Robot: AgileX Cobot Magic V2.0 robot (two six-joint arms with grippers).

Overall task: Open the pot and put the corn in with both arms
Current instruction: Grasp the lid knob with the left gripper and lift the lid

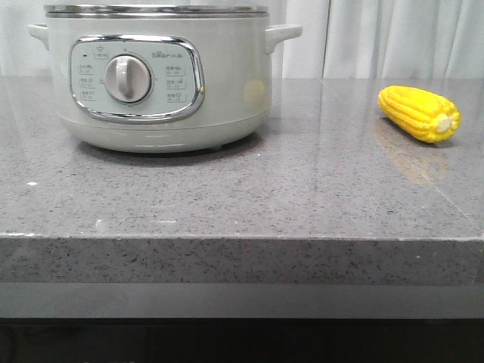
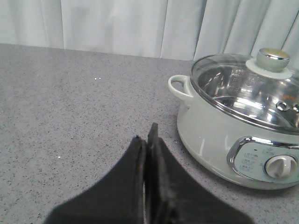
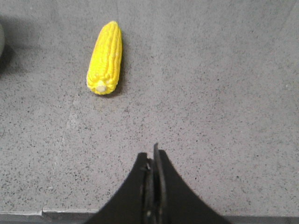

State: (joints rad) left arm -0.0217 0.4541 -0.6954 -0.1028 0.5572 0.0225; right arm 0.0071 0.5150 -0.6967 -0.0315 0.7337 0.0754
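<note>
The pale cream-green pot (image 1: 159, 83) stands at the back left of the grey counter, its dial facing me. In the left wrist view the pot (image 2: 219, 130) carries a glass lid (image 2: 243, 93) with a round knob (image 2: 273, 58). My left gripper (image 2: 147, 135) is shut and empty, hovering over bare counter apart from the pot's side handle (image 2: 180, 88). The yellow corn (image 1: 418, 113) lies on the counter at the right. In the right wrist view the corn (image 3: 105, 58) lies well ahead of my right gripper (image 3: 154, 154), which is shut on nothing. Neither gripper shows in the front view.
The speckled grey counter (image 1: 302, 189) ends in a front edge (image 1: 242, 238) near the camera. White curtains (image 1: 393, 38) hang behind it. A seam line (image 3: 28, 212) marks the counter's edge just behind my right gripper.
</note>
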